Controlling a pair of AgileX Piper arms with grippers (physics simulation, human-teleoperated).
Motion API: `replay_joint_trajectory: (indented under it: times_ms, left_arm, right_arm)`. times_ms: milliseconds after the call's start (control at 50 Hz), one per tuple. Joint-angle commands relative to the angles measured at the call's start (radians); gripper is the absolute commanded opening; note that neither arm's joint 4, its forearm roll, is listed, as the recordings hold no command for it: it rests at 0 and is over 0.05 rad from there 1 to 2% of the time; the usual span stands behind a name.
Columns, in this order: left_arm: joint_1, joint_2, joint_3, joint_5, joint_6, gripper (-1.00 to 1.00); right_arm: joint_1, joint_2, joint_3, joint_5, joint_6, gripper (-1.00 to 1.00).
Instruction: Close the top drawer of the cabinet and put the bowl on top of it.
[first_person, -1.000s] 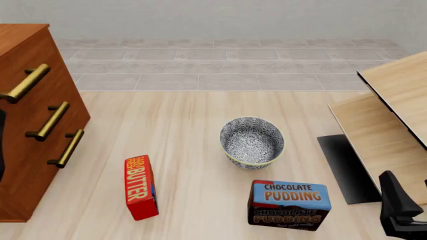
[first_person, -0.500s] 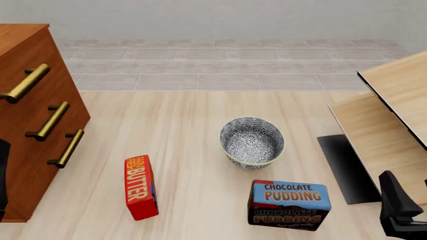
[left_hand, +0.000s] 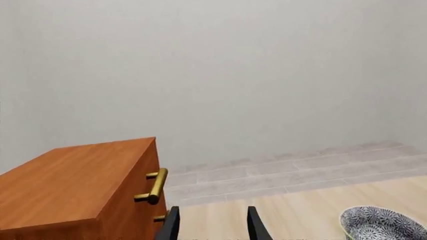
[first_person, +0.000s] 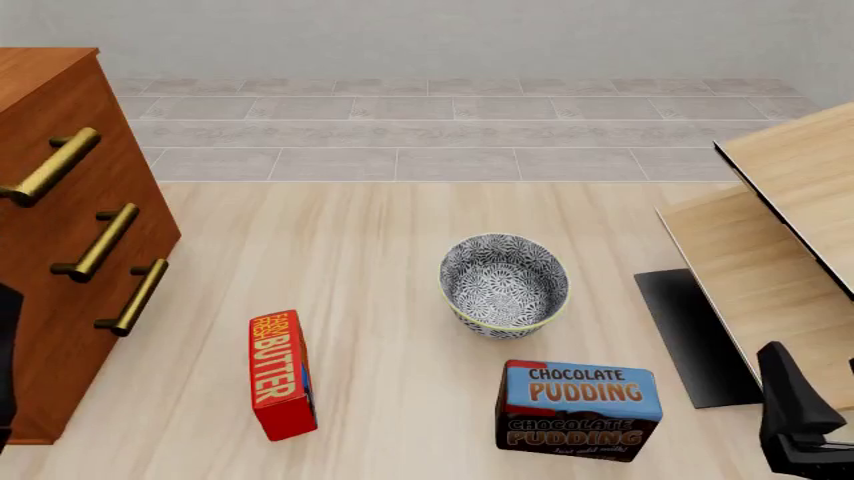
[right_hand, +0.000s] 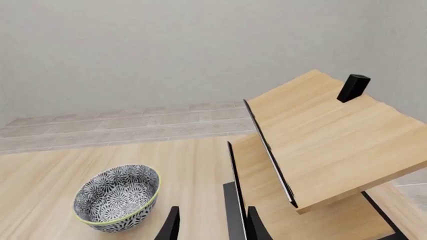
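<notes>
The top drawer (first_person: 54, 165) sits at the upper left of the front view with its front looking flush with the two drawers beneath it on the cabinet (first_person: 67, 260), so I judge the closing finished and the bowl as your step in hand. The bowl (first_person: 505, 284) stands upright on the table (first_person: 360, 240) just right of centre, apart from everything; the pudding box (first_person: 579, 408) lies below it and the butter box (first_person: 282, 374) to its lower left.

Your right gripper (right_hand: 210, 225) holds nothing, its fingers parted a modest gap, and the bowl lies to one side of them in that wrist view. Your left gripper (left_hand: 212, 227) is likewise parted and empty, looking past the cabinet's corner.

Take the bowl by its rim: bring one finger inside the wall and one outside, descending straight so you do not tip it. Approach from the side away from the pudding box. Keep clear of the pale wood furniture (first_person: 787, 220) at the right edge. Lift high enough to pass over the cabinet's top before carrying leftward.
</notes>
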Motion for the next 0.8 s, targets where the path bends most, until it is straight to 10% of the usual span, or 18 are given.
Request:
replay_joint_trajectory:
  times_ms: [20,800]
  left_arm:
    - [0.002,0.018,-0.008,0.002,0.01,1.0]
    - [-0.131,0.438,-0.295,-0.032,0.041,1.0]
  right_arm:
    - [0.002,-0.001,0.0,-0.001,0.0,1.0]
    - [0.002,-0.001,-0.001,-0.007,0.004,1.0]
